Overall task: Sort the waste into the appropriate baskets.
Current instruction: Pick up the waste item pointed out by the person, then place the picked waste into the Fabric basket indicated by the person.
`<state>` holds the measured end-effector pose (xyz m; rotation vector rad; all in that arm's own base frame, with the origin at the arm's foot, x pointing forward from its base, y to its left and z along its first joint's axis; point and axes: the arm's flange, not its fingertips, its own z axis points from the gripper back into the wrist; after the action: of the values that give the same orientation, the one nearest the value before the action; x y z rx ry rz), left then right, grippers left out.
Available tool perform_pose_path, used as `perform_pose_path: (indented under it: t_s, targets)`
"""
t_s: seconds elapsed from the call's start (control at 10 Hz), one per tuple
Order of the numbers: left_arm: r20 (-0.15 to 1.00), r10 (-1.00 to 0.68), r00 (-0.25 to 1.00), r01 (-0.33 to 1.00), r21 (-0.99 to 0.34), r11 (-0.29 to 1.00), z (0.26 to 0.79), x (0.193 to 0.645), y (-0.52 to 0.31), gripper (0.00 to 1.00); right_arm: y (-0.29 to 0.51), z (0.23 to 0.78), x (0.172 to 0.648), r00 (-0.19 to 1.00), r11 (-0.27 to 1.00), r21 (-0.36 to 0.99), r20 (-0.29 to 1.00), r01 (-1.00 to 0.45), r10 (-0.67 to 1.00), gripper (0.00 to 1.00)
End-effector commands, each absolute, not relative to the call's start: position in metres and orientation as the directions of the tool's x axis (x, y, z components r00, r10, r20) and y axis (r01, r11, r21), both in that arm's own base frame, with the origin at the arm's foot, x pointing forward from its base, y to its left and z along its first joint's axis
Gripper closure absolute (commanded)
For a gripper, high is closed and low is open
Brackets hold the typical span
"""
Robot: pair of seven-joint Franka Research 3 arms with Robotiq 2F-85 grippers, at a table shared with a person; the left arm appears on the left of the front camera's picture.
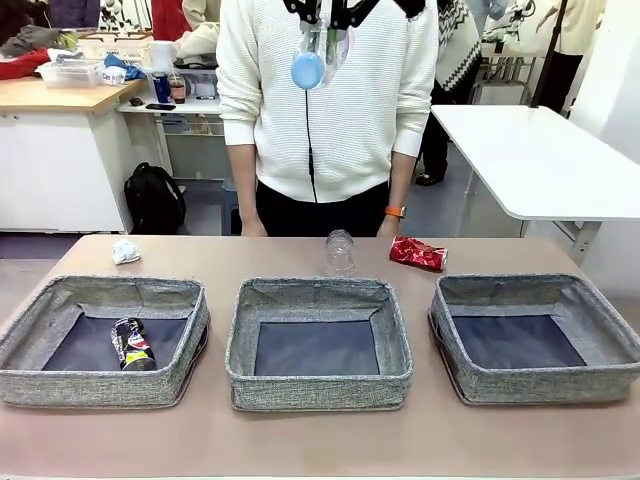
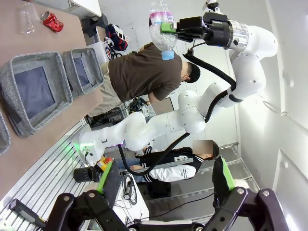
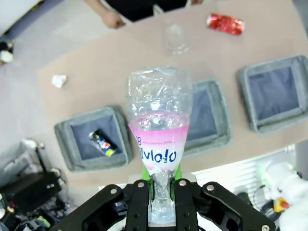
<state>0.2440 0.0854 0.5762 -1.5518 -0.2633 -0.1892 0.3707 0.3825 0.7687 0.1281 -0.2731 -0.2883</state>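
Note:
High above the table my right gripper is shut on a clear plastic bottle with a pink label and a blue cap. It also shows from my left wrist as the held bottle. My left gripper is open with nothing between its fingers. Three grey baskets stand in a row: left, middle, right. A dark can lies in the left basket. Behind the baskets lie a white paper wad, a second clear bottle and a red can.
A person in a white sweater stands at the far edge, hands down behind the table. A white table stands at the back right. Bare table runs in front of and behind the baskets.

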Motion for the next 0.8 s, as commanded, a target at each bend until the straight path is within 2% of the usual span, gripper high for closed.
perform_pose_path:
  t_s: [0.0, 0.7]
  targets:
    - [0.307, 0.046, 0.950, 0.308, -0.951, -0.007, 0.5795, 0.2435, 0.0843, 0.00, 0.3826, 0.7686, 0.3696, 0.922, 0.951, 0.162, 0.249, 0.263, -0.297, 0.84]
    - [0.307, 0.046, 0.950, 0.308, -0.951, -0.007, 0.5795, 0.2435, 0.0843, 0.00, 0.3826, 0.7686, 0.3696, 0.922, 0.951, 0.162, 0.249, 0.263, -0.297, 0.84]
